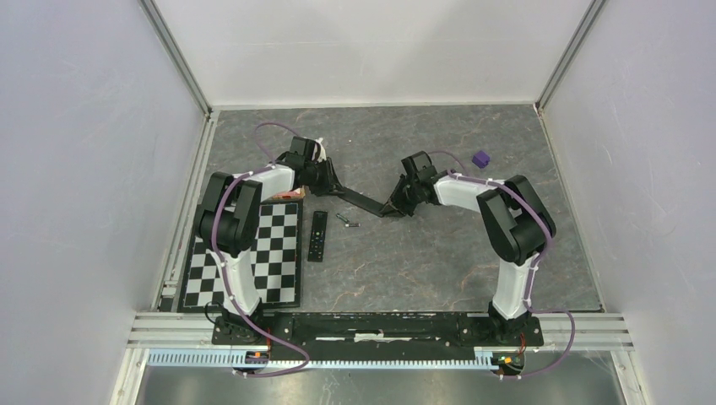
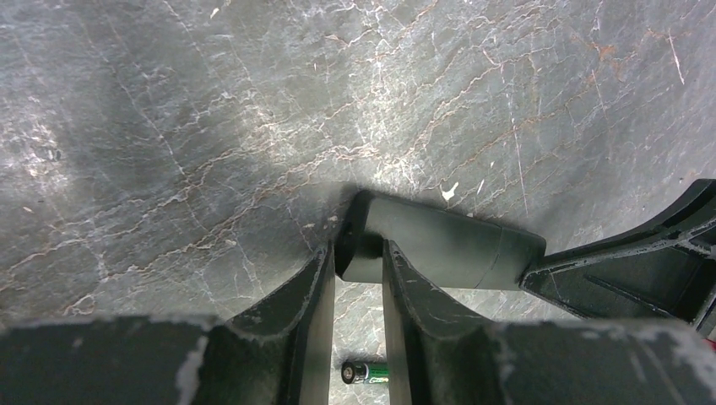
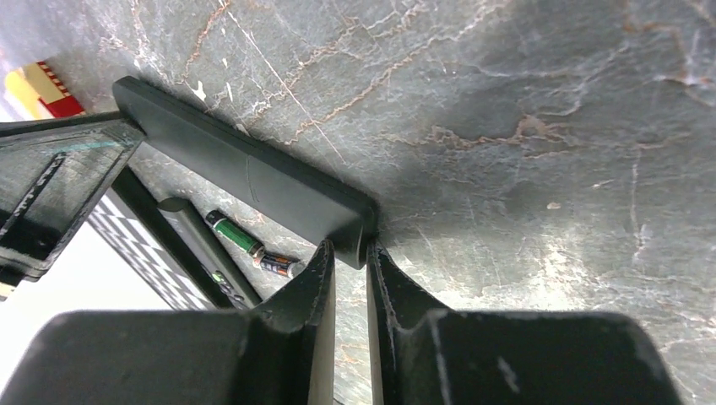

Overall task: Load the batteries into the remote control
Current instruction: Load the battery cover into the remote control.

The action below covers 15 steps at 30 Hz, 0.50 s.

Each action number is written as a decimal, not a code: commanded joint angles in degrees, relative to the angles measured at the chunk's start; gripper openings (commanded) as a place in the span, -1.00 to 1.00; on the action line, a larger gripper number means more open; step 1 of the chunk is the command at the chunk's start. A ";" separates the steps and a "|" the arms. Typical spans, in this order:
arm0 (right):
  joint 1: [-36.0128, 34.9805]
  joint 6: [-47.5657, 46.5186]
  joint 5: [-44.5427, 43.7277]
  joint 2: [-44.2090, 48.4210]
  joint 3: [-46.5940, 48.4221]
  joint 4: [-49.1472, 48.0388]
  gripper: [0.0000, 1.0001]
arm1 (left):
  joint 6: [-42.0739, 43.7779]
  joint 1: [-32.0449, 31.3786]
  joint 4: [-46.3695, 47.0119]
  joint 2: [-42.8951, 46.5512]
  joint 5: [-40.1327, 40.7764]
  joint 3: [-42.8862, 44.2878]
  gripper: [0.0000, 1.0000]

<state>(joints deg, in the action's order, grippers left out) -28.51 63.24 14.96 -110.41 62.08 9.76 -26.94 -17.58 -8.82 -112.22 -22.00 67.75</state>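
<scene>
The remote control (image 1: 363, 201) is a slim black bar held above the table between both arms, plain back up. My left gripper (image 1: 335, 187) is shut on its left end (image 2: 439, 245), one finger on each side (image 2: 359, 249). My right gripper (image 1: 395, 205) is shut on the other end (image 3: 245, 173), which is pinched at the fingertips (image 3: 348, 249). The batteries (image 1: 346, 221) lie on the table below. One is green (image 3: 235, 234) and one orange and black (image 3: 279, 264), end to end. The green one (image 2: 365, 372) shows between the left fingers.
A second black remote (image 1: 317, 235) lies buttons up beside the checkerboard mat (image 1: 253, 253). A small purple block (image 1: 481, 159) sits at the back right. A red and yellow object (image 3: 42, 89) lies by the mat's far edge.
</scene>
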 commanded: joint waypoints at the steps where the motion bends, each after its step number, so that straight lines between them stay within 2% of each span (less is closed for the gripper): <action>1: -1.98 -2.94 -18.14 -9.89 3.23 6.03 -0.65 | -0.83 -4.66 -2.75 -2.52 -7.29 -3.40 -0.41; 6: -2.50 -3.47 -18.60 -11.37 5.18 6.53 -0.56 | -1.44 -4.77 -2.29 -3.03 -7.80 -3.34 -0.44; 9: -2.51 -5.33 -18.30 -10.14 4.12 3.14 -0.35 | -1.34 -4.61 -3.97 -2.47 -6.89 -1.46 -0.42; 15: -2.26 -16.99 -18.97 -4.17 3.24 -0.75 -0.02 | -0.44 -1.71 -8.14 -0.98 -4.93 7.15 -0.15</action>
<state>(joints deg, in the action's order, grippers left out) -30.30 56.80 10.74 -111.53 68.64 15.59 -26.96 -17.63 -11.35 -112.27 -21.37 69.69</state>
